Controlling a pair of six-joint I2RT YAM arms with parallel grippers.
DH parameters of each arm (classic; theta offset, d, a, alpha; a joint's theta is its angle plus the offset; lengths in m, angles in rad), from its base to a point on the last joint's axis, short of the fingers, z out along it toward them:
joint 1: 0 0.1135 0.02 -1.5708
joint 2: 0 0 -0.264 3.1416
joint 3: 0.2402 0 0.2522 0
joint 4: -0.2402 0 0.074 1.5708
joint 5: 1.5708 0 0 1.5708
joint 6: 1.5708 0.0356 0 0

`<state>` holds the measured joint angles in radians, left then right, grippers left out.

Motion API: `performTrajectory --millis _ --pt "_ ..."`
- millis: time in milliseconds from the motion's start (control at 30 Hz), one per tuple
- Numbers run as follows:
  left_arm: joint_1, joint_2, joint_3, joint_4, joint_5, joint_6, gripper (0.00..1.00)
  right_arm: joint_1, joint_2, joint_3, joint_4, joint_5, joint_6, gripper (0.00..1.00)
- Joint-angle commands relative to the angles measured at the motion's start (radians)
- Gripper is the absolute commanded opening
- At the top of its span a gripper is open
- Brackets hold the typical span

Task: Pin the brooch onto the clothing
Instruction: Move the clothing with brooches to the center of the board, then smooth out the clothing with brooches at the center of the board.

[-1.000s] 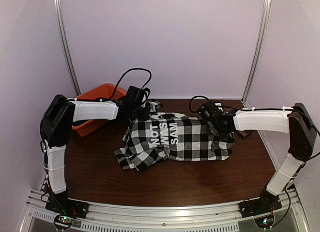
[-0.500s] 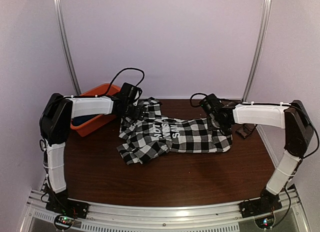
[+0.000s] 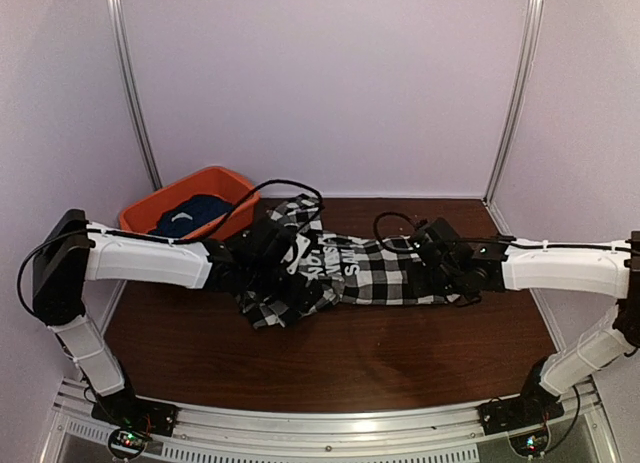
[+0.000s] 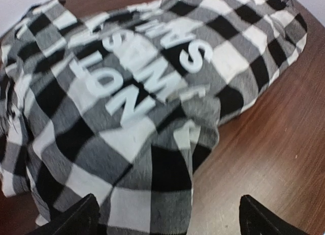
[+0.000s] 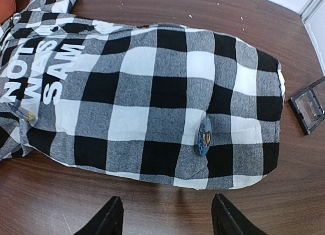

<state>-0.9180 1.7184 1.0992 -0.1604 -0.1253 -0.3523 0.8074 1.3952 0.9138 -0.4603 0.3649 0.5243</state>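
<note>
Orange bin [image 3: 200,175]: at the far left of the table [image 3: 330,363], a navy garment [image 3: 190,211] lying inside it; it plays no part here.

Left gripper [image 4: 167,209]: a second ago it was clamped on the shirt's left edge. Now the jaws stand as wide apart as they go, with nothing between them, hanging low over the bunched left end.

Left arm: it has dropped and stretched out flat across the table, where before it was raised and bent.

Shirt [image 3: 380,273]: no longer held up between the two arms. It lies on the wood as a long strip, crumpled at the left and smooth at the right, with its white lettering [image 4: 147,72] on a rumpled fold.

Brooch [image 5: 204,137]: a small round badge sitting on the checked cloth near the right hem (tilted, its face half turned away). Whether the pin actually passes through the fabric cannot be told.

Right gripper [image 5: 166,207]: shut on the cloth a second ago, now parted to a moderate gap and empty, hovering just off the shirt's near hem.

Small dark case [image 5: 307,110]: open on the bare wood, just beyond the shirt's right end.

Meaning: both arms have let go together, which reads as the release after pinning. The task looks all but finished, leaving only the withdrawal.
</note>
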Motion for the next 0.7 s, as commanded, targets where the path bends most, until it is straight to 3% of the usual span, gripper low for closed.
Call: performTrajectory --millis 0,300,667 --pt "0.003 -0.119 -0.167 0.089 0.05 -0.181 0.98 -0.01 -0.014 -0.068 0.047 -0.018 0.089 0.6" --pt "-0.002 -0.327 -0.424 0.254 0.094 -0.364 0.98 -0.063 -0.05 -0.158 0.109 -0.007 0.203 0.61" --pt "-0.001 -0.282 -0.572 0.557 0.171 -0.611 0.97 -0.196 -0.13 -0.252 0.165 0.032 0.274 0.62"
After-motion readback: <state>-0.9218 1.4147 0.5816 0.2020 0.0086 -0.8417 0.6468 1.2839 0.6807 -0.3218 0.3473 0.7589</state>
